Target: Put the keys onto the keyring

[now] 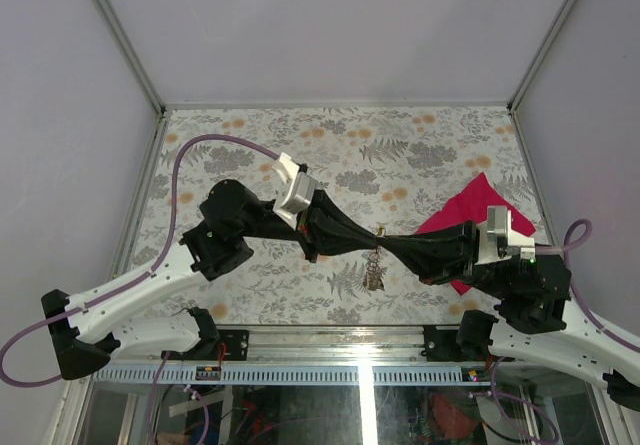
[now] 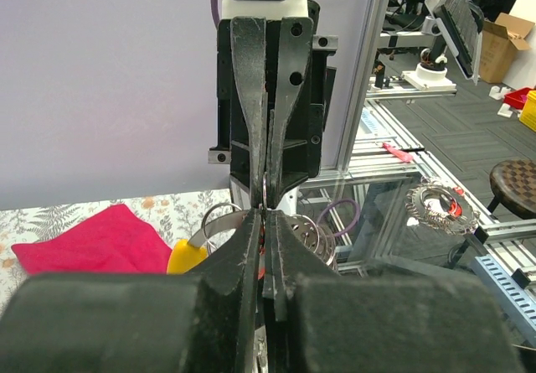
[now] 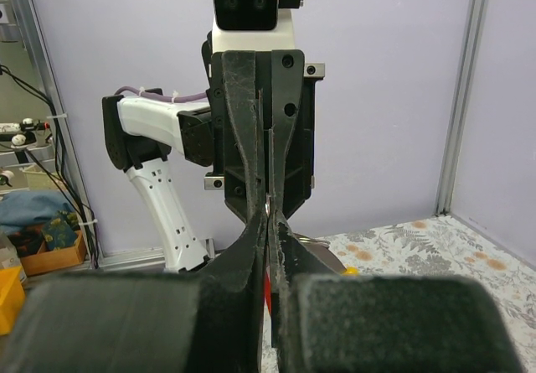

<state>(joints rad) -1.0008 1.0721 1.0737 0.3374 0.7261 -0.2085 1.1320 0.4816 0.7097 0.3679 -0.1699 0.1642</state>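
My left gripper (image 1: 370, 235) and right gripper (image 1: 388, 237) meet tip to tip above the middle of the table, both shut. In the left wrist view a thin wire of the keyring (image 2: 265, 190) runs from my left gripper (image 2: 265, 215) up into the right fingers (image 2: 283, 121). A red key (image 2: 262, 260) shows as a sliver between the left jaws. The yellow key (image 2: 186, 257) hangs beside them with silvery loops (image 2: 316, 237). The keyring's chain (image 1: 374, 271) dangles below. In the right wrist view my right gripper (image 3: 270, 215) shows a red sliver (image 3: 266, 293) in its gap. The black key is hidden.
A magenta cloth (image 1: 480, 211) lies on the patterned table (image 1: 300, 145) at the right, under the right arm; it also shows in the left wrist view (image 2: 92, 240). Grey walls stand round the table, and a metal rail (image 1: 330, 343) runs along the near edge.
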